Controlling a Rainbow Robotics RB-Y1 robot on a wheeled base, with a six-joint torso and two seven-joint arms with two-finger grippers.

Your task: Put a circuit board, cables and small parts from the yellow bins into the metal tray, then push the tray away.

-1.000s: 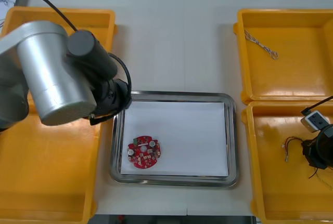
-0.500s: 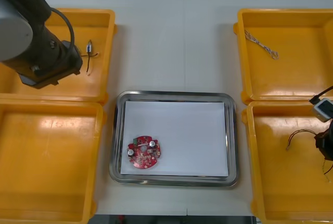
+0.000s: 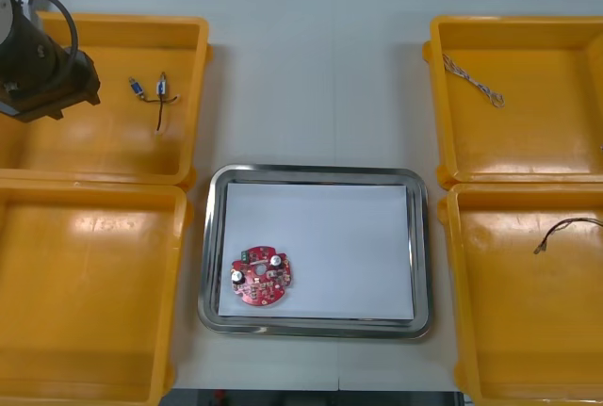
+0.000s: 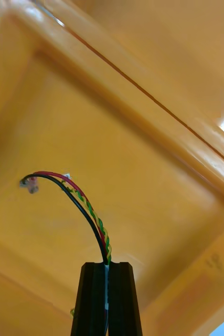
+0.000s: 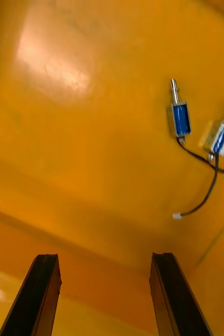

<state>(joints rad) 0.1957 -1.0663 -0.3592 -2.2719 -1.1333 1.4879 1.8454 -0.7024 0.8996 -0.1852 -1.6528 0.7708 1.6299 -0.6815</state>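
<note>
Above yellow bin [image 4: 164, 152], right gripper [image 4: 107, 265] pinching arched red-yellow cable [image 4: 86, 203], left gripper [image 5: 105, 258] wide

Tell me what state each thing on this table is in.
Left gripper: open, over the far left yellow bin.
Right gripper: shut on the red and yellow cable.
Round red circuit board: lying flat in the white-lined metal tray.
Small metal parts: loose in that bin.
Twisted blue and white cable: loose in the far right yellow bin.

We see the left arm [image 3: 38, 72] cut by the front view's left edge. The cable [image 3: 570, 224] runs off its right edge; its loose end is in view.
</note>
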